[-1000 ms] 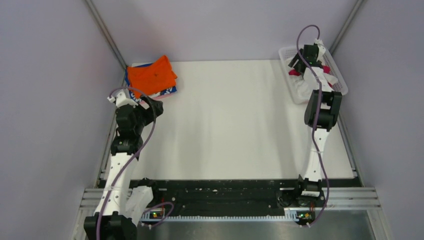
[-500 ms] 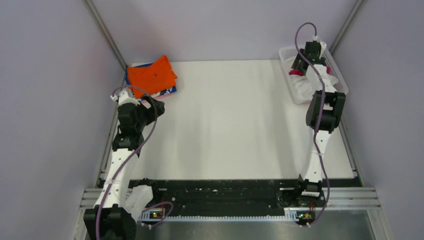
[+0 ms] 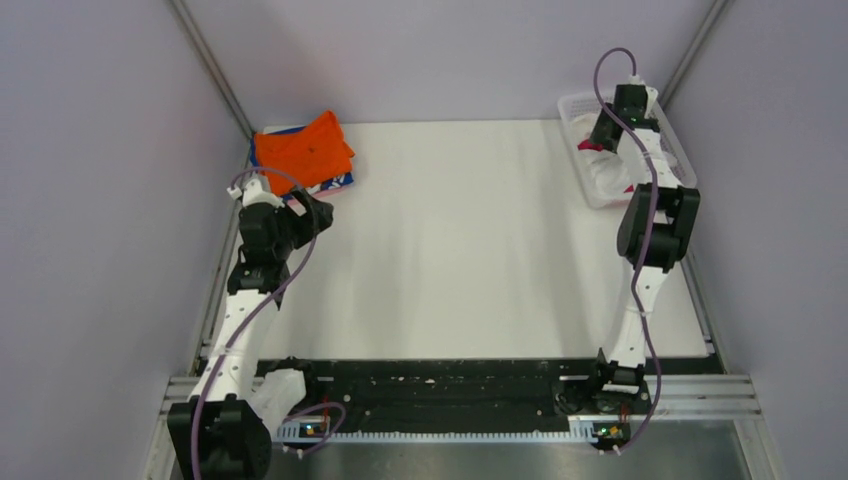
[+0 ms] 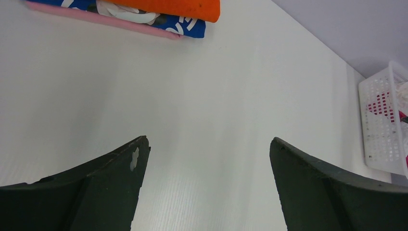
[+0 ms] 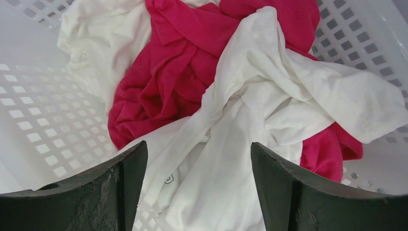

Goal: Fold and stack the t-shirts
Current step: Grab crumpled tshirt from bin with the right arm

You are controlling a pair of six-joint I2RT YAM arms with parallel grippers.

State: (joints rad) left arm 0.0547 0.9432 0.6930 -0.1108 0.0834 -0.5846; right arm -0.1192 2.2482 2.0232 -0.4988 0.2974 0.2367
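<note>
A folded orange t-shirt (image 3: 302,150) lies on a folded blue-patterned one (image 3: 338,182) at the table's back left; both show in the left wrist view, orange (image 4: 183,7) over blue (image 4: 187,28), with a pink layer (image 4: 96,18) beneath. My left gripper (image 3: 318,215) is open and empty, just in front of that stack. My right gripper (image 3: 598,135) is open over the white mesh basket (image 3: 672,150), hanging above a crumpled white t-shirt (image 5: 250,120) tangled with a magenta-pink one (image 5: 178,72). It holds nothing.
The white table (image 3: 470,240) is walled by grey panels on three sides. The basket stands in the back right corner and shows in the left wrist view (image 4: 380,125). A black rail with the arm bases runs along the near edge (image 3: 450,395).
My right gripper has moved slightly right and higher over the basket. My left arm has barely moved.
</note>
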